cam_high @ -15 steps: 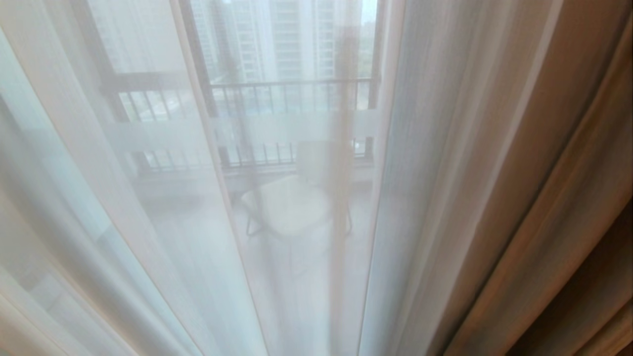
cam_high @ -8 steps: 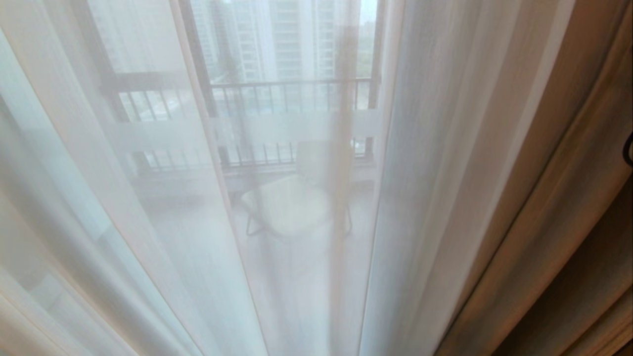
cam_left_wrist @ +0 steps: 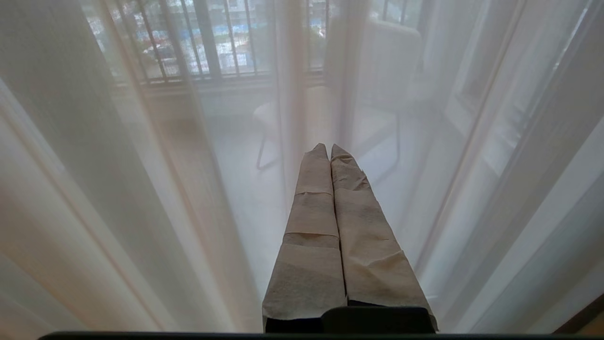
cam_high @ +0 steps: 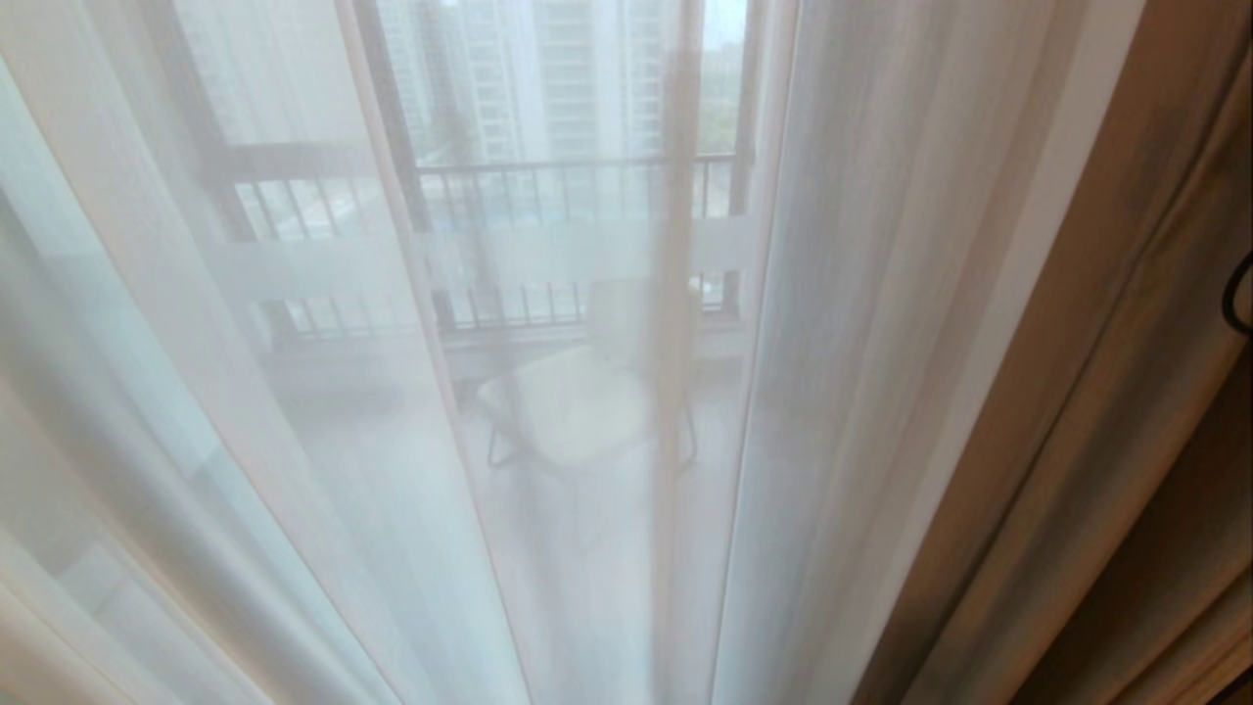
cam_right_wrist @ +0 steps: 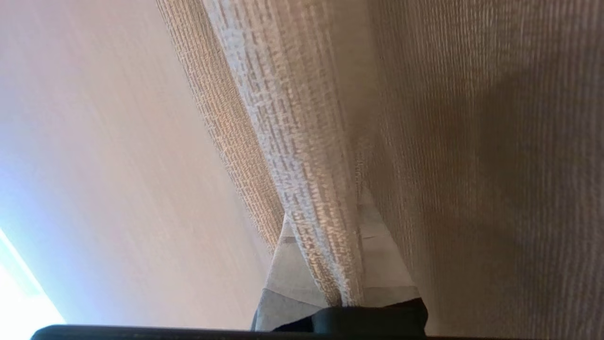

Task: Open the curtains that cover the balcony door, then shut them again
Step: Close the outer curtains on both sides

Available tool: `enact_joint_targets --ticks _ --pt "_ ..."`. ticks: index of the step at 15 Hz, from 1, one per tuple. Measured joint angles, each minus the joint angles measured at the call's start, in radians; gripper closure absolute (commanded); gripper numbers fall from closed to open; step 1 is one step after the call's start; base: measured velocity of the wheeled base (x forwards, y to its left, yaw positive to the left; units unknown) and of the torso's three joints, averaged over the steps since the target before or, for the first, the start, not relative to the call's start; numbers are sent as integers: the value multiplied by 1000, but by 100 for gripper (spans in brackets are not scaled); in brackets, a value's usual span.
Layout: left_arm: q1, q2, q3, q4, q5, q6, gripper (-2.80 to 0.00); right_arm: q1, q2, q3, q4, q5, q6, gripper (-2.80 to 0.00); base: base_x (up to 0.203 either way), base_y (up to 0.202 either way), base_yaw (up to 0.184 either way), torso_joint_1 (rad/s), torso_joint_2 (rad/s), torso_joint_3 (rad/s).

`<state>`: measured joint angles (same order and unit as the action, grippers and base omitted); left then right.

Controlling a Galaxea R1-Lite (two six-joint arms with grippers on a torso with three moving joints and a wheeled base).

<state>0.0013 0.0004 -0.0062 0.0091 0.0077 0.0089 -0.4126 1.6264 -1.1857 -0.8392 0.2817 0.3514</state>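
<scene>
The curtains hang shut across the view. Thin cream sheers [cam_high: 861, 294] cover the middle and left, and a heavy beige woven drape [cam_high: 1106, 392] hangs at the right. Through the sheers the balcony door shows, with its dark frame [cam_high: 392, 147] and frosted strip [cam_high: 548, 257]. My right gripper [cam_right_wrist: 325, 208] is shut on a fold of the heavy drape [cam_right_wrist: 306, 156], the fabric pinched between its tape-wrapped fingers [cam_right_wrist: 288, 264]. A black part of the right arm [cam_high: 1239, 294] peeks in at the head view's right edge. My left gripper [cam_left_wrist: 329, 147] is shut on nothing and points at the sheers [cam_left_wrist: 141, 189].
Behind the glass a pale chair [cam_high: 578, 406] stands on the balcony floor, in front of a dark railing [cam_high: 568, 186]. Tall buildings rise beyond. Dark folds show at the right of the heavy drape.
A black part of my right arm has come into the head view's right edge. The heavy drape's folds beside it have shifted and drawn tighter. The sheers have moved a little at their right edge.
</scene>
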Motion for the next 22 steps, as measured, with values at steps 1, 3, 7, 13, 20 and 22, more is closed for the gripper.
enact_joint_targets --ticks 1,3,7,13,20,22 --pt "0 0 0 0 0 0 0 0 0 -3 -2 0 -12 0 0 0 0 0 0 0" --pt "0 0 0 0 0 0 0 0 -1 -4 -4 2 -43 0 0 0 0 0 0 0" --pt "0 0 0 0 0 0 0 6 -10 0 3 2 -46 0 0 0 0 0 0 0" --pt "0 0 0 0 0 0 0 35 -61 7 27 9 -45 0 0 0 0 0 0 0" --pt "0 0 0 0 0 0 0 154 -203 47 111 12 -47 0 0 0 0 0 0 0" --pt "0 0 0 0 0 0 0 225 -251 61 154 11 -76 0 0 0 0 0 0 0"
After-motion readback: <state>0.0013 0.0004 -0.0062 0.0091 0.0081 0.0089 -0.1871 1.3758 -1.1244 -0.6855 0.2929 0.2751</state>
